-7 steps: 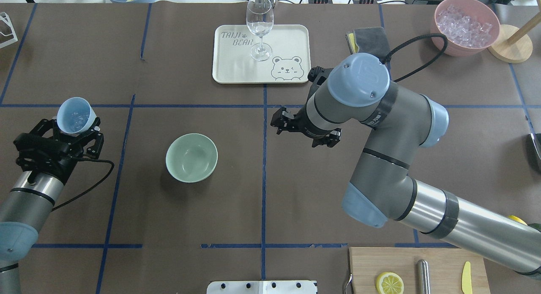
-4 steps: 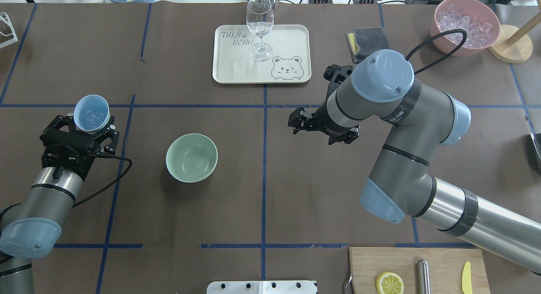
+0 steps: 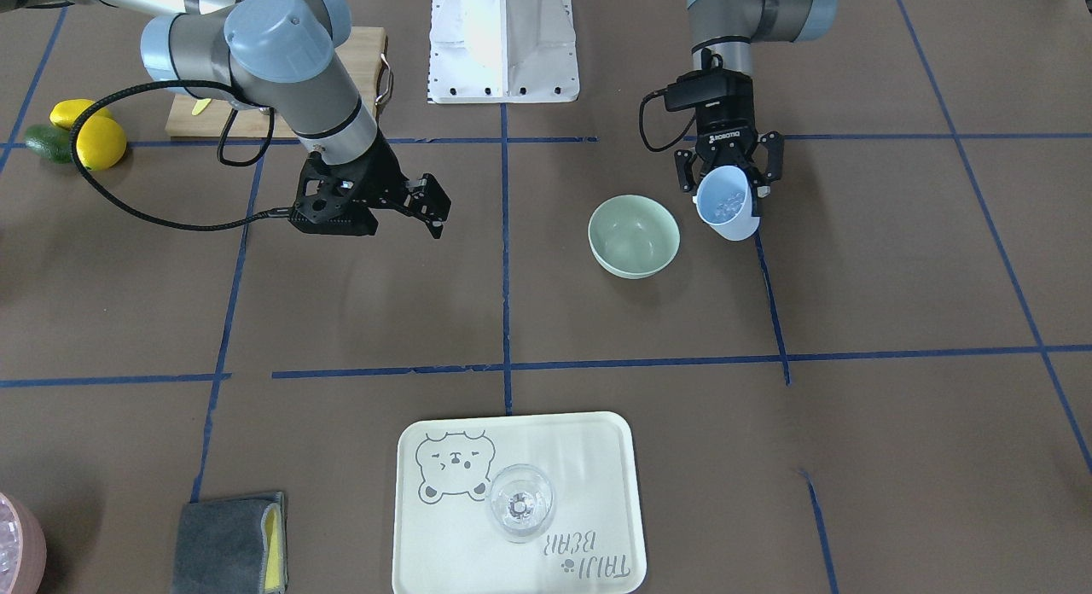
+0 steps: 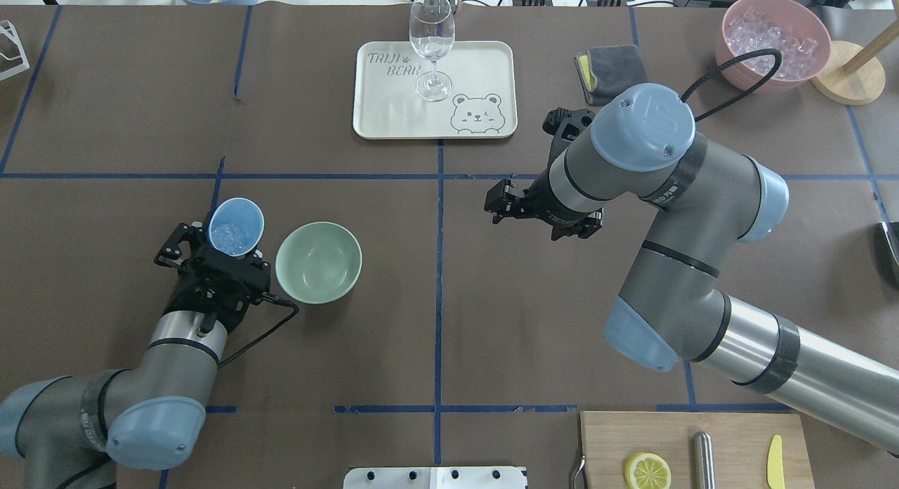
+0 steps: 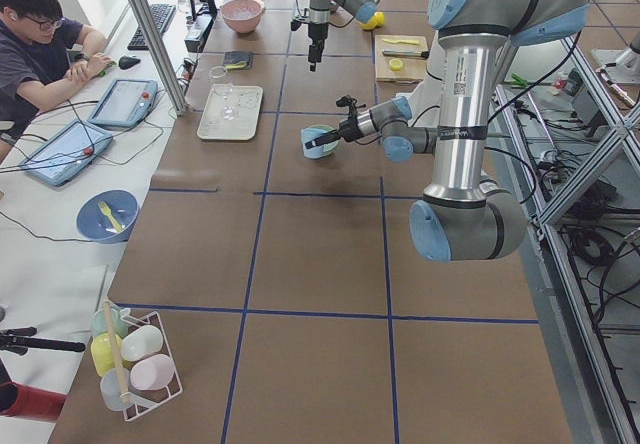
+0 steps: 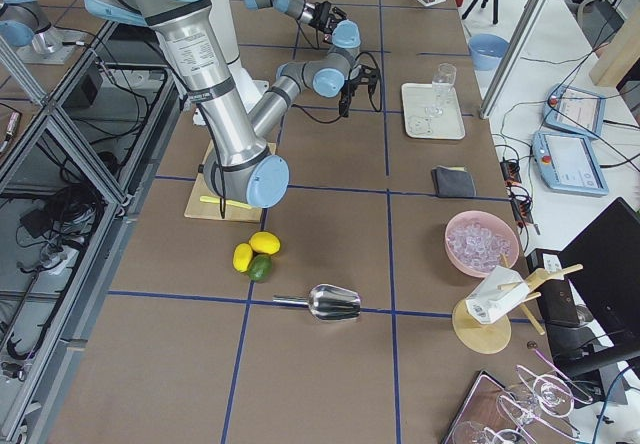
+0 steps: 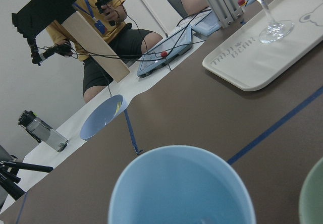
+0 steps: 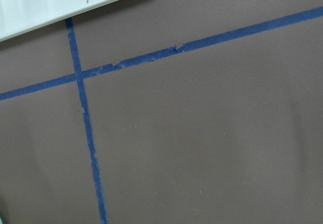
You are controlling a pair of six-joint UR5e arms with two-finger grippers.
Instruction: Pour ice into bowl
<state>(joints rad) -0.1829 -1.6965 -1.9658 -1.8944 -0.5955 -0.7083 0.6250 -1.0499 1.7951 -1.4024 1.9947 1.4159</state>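
the left gripper is clamped on a light blue cup, its two fingers pressed against the cup's sides. the cup is off the table and tipped a little, its mouth open toward the overhead camera. the ice lies as a small heap of clear cubes in the bottom of the cup. the green bowl stands upright on the brown table, just beside the cup on the side toward the table's middle; cup and bowl are not touching, and nothing shows inside the bowl.

the right gripper hangs above the table well away from the bowl, fingers spread apart with nothing between them. further back a wine glass stands on a cream tray, and a pink bowl holds more ice cubes.
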